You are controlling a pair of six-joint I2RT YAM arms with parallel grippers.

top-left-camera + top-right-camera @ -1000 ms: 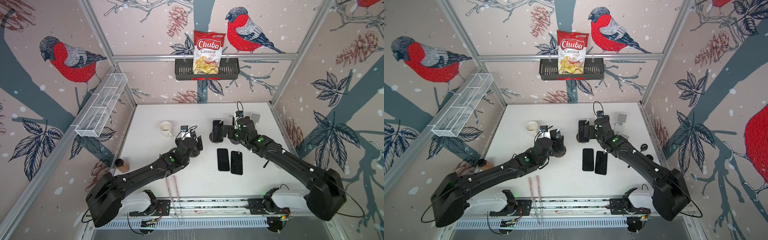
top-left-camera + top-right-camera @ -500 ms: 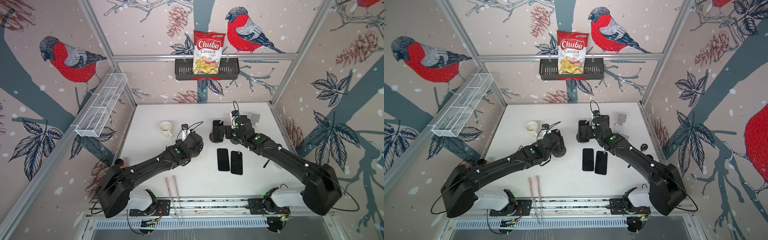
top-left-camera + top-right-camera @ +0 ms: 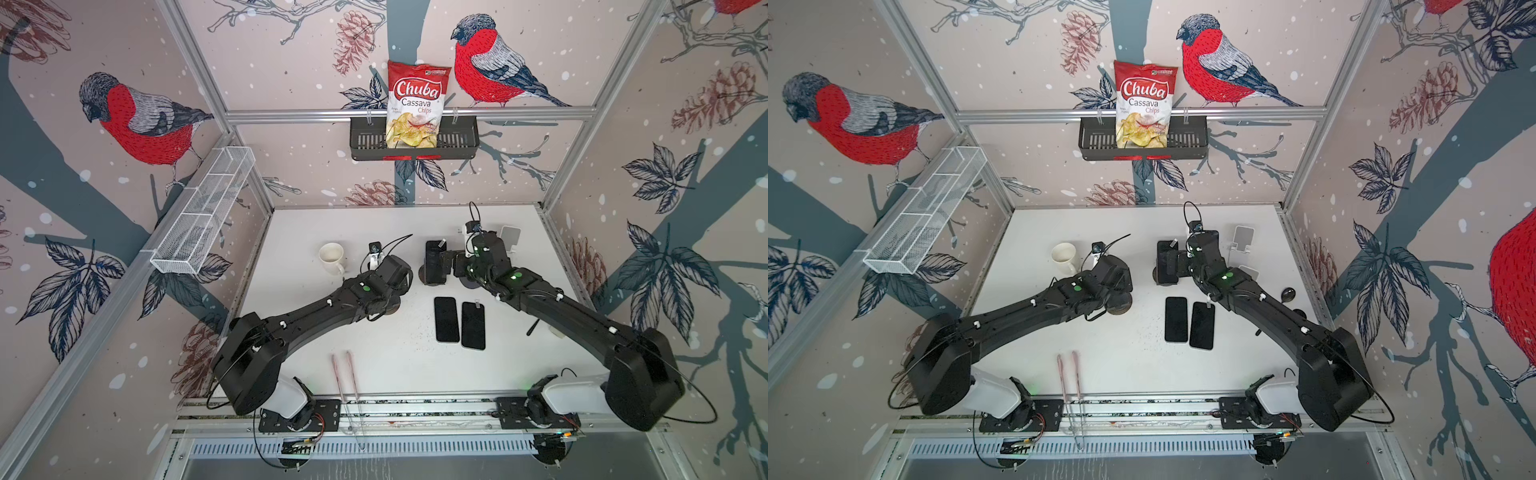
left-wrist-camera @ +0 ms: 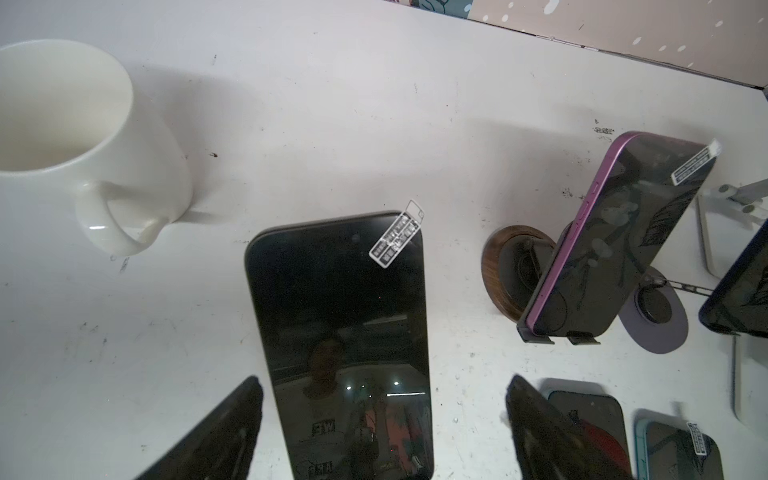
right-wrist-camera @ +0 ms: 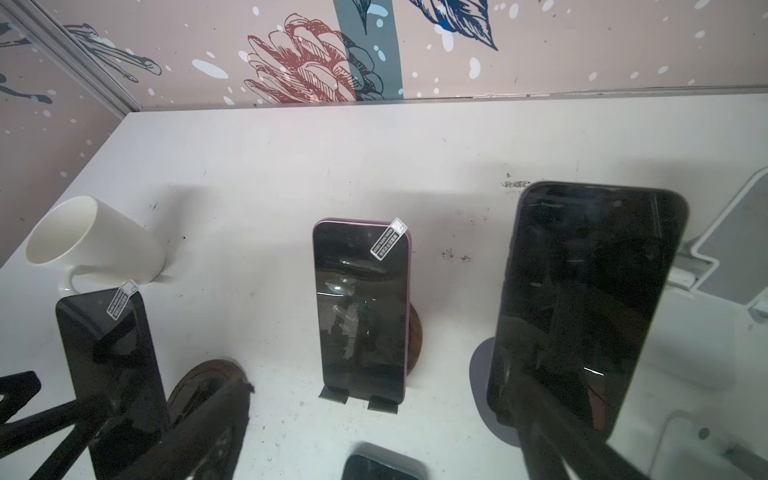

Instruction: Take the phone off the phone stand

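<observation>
Dark-screened slab phones [image 4: 340, 332] [image 4: 623, 232] [image 4: 744, 299] [image 4: 590, 432] [image 4: 681, 453]: we count five.
Round-based phone stands [image 4: 498, 266] [image 5: 195, 374] [image 4: 673, 336]: we count three, two brown wood, one purple.
White plate-backed stands [image 3: 1243, 239] [image 3: 1250, 272]: we make out two.
White ceramic mug [image 3: 331, 254]: we see one.
Red-and-white chip bag [image 3: 417, 104]: one.
Thin pink sticks [image 3: 338, 374] [image 3: 353, 374]: two.

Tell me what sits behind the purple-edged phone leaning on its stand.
A round brown wooden base shows behind the purple-edged phone; whatever props its back is mostly covered.

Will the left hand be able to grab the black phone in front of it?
Probably yes. The left hand is open and still short of the black phone, and nothing sits between them.
</observation>
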